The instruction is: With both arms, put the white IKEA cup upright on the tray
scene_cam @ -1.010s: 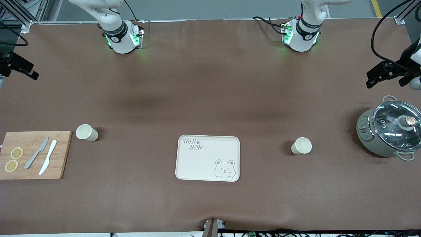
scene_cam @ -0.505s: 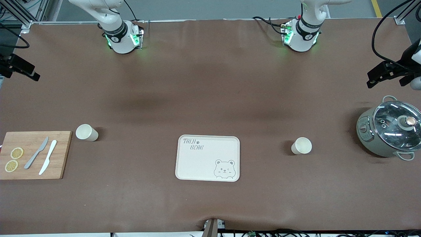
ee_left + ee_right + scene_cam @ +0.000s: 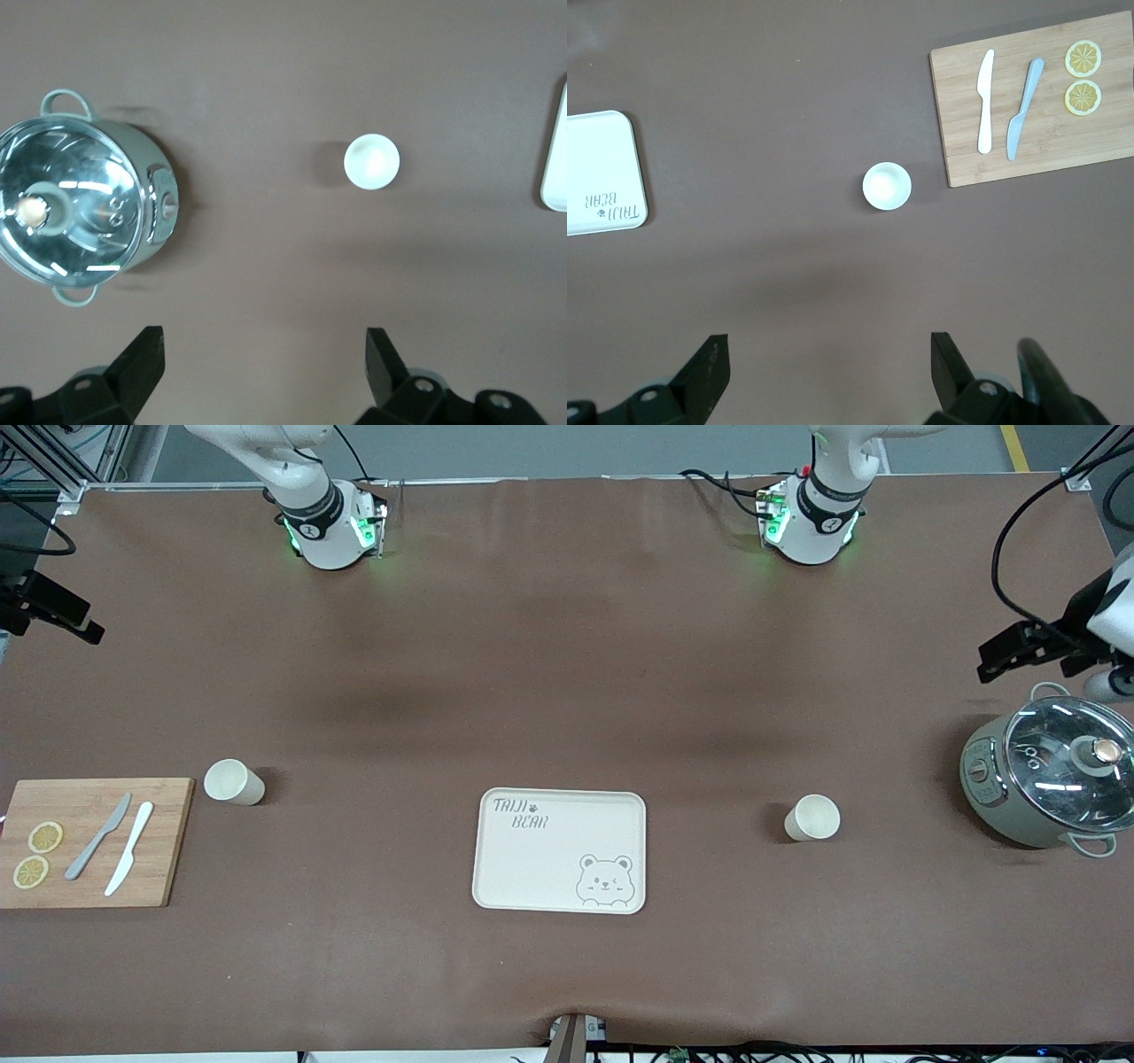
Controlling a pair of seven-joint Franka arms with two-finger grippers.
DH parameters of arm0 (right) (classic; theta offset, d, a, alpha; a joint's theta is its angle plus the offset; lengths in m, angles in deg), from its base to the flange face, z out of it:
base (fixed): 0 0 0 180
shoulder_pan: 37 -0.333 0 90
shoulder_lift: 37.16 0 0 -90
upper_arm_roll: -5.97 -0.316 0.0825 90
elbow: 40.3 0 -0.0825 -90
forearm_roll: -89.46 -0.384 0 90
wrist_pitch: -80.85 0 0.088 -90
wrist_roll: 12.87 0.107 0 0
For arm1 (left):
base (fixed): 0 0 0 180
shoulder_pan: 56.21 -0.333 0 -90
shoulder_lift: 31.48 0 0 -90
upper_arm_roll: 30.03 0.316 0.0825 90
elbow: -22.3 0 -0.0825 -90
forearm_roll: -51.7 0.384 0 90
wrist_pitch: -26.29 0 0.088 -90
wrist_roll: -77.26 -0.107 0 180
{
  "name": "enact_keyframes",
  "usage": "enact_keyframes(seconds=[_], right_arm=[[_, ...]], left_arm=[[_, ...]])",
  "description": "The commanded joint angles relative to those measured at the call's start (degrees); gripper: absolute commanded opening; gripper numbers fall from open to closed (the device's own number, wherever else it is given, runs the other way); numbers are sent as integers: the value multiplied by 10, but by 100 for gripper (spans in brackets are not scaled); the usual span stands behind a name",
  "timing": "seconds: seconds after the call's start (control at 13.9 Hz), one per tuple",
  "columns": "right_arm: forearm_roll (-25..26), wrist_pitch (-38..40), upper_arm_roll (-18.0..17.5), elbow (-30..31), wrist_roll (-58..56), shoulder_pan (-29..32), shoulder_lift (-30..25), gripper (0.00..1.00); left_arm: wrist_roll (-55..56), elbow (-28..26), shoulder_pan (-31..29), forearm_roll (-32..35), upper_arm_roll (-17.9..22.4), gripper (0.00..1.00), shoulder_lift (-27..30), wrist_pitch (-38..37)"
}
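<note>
The cream bear tray [image 3: 560, 850] lies mid-table, near the front camera. Two white cups stand on the brown mat. One cup [image 3: 811, 817] [image 3: 371, 161] is beside the tray toward the left arm's end. The other cup [image 3: 234, 782] [image 3: 887, 186] is toward the right arm's end, next to the cutting board. My left gripper [image 3: 1019, 654] [image 3: 264, 341] hangs open and empty over the mat by the pot. My right gripper [image 3: 55, 611] [image 3: 830, 347] hangs open and empty over the mat's edge at the right arm's end. A strip of the tray [image 3: 556, 159] [image 3: 602, 173] shows in both wrist views.
A grey-green pot with a glass lid [image 3: 1050, 779] [image 3: 80, 221] stands at the left arm's end. A wooden cutting board [image 3: 168, 841] [image 3: 1045, 146] at the right arm's end carries two knives [image 3: 115, 846] and two lemon slices [image 3: 37, 855].
My left gripper has dropped a little toward the pot. The right gripper has barely shifted. Cups and tray have not moved.
</note>
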Motion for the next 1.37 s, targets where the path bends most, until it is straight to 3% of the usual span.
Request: enact_keyframes(seconds=[0.0,0.22,0.58,0.94,1.3], right_arm=[[3,0,-1,-5,2,0,2,100],[3,-1,-1,-5,2,0,2,100],[3,-3,-1,-5,2,-2,5,100],[1,-17,-1,-5,2,2,8,100],[-1,-74,-2,-7,-3,-5,79,100]], left_arm=[[-1,-62,-3,-9,-2,100,-3,83],[0,-124,-2,-9,-4,100,-22,175],[4,-135,1,-9,-8,100,-86,244],[6,-183,5,-60,-9,100,-151,375],[6,-180,22,-86,-13,81,-231,437]])
